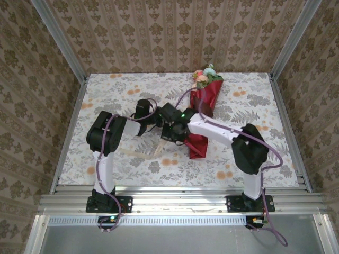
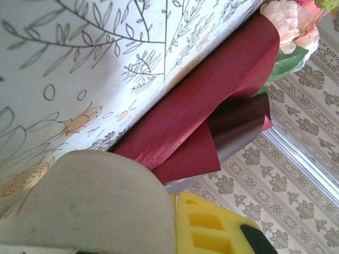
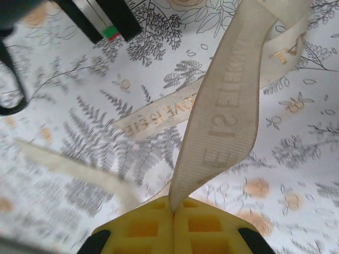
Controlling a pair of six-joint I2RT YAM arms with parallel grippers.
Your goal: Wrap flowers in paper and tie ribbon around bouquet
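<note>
A: Middle of the bouquet [image 1: 211, 94]?
B: Hidden under the right arm [image 1: 217, 129]. The flowers [image 2: 291, 21] are cut off at the top corner.
A: And the ribbon [image 2: 79, 206]?
B: A blurred blob right at the lens. It covers half the left gripper [image 2: 177, 227], so can't tell how the jaws stand. In the right wrist view it runs off the top, the lettering [image 3: 212, 143] is only partly readable, and the left strand is blurred.

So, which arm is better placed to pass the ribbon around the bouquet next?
Right, probably: the right gripper is shut on the ribbon, which leads straight away from it, and that arm reaches across the bouquet.
</note>
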